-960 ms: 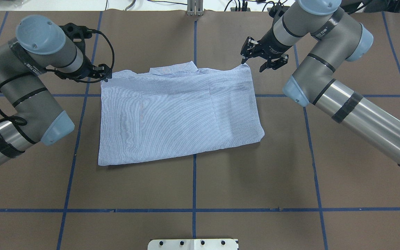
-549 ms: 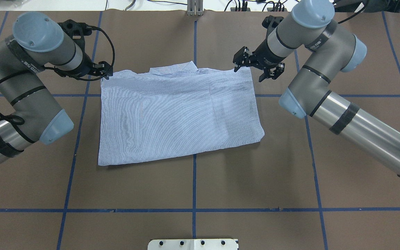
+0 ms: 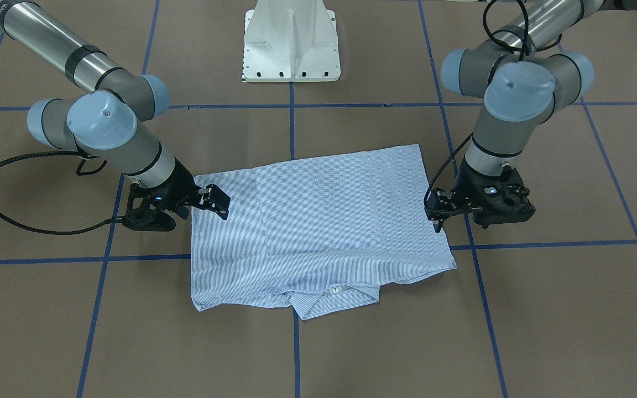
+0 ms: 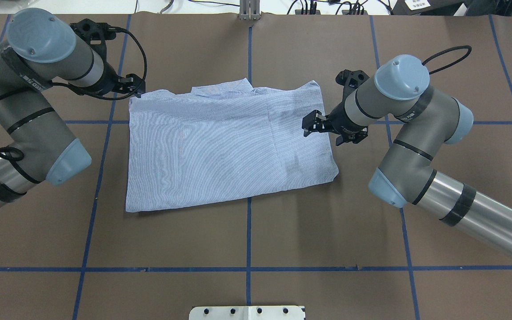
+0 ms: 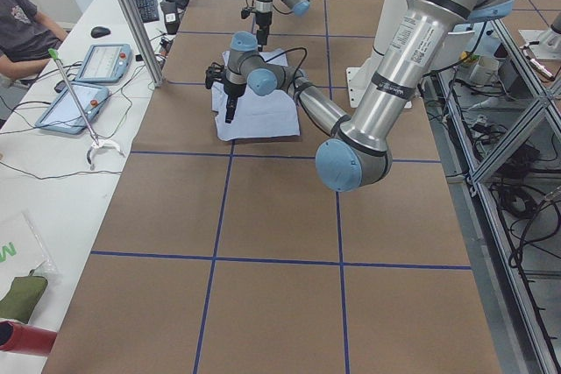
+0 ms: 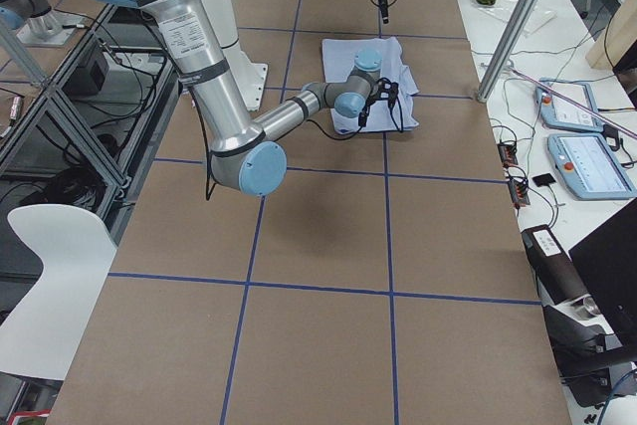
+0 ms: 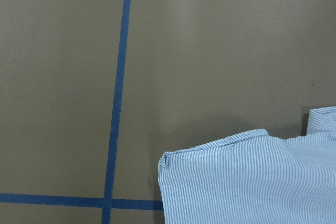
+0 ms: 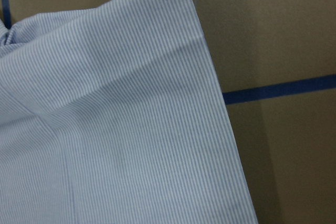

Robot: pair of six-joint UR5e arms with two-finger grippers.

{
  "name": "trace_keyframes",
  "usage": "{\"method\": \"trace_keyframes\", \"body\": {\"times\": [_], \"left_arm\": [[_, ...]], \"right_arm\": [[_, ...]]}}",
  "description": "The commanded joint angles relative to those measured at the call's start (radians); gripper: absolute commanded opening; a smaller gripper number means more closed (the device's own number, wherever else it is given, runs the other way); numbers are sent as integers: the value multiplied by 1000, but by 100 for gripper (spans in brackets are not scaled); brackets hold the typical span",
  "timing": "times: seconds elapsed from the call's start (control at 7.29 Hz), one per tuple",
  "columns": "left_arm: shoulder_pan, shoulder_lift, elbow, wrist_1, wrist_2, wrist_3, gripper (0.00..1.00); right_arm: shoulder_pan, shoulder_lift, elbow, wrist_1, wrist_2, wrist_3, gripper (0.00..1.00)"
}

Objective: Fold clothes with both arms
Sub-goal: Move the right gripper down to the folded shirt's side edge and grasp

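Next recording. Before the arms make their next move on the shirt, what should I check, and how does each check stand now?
1. The shirt lies flat and folded on the table: ok.
2. The right gripper has its jaws open: ok.
3. Its jaws straddle the shirt's right edge, one over cloth, one over table: ok.
4. The left gripper has its jaws open: ok, judging by the front view.
5. Both grippers level along the shirt: not ok; left is by the far left corner, right near mid-edge.
6. Either gripper touching cloth: cannot tell.
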Motion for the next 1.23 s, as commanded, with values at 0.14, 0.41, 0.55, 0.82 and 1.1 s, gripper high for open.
{"method": "trace_keyframes", "body": {"times": [0.14, 0.41, 0.55, 0.82, 1.1], "left_arm": [[-1, 0, -22, 2, 1, -5, 100], [-2, 1, -23, 4, 2, -6, 100], [-2, 1, -29, 4, 2, -6, 100], [-4, 1, -37, 7, 2, -13, 100], [-8, 1, -37, 5, 2, -13, 100]], "right_arm": [[-10, -51, 29, -8, 3, 6, 96], [-33, -52, 26, -9, 2, 10, 88], [-40, -52, 24, -9, 2, 10, 86], [-43, -52, 24, -11, 9, 10, 63], [-43, -52, 27, -9, 11, 10, 43]]}}
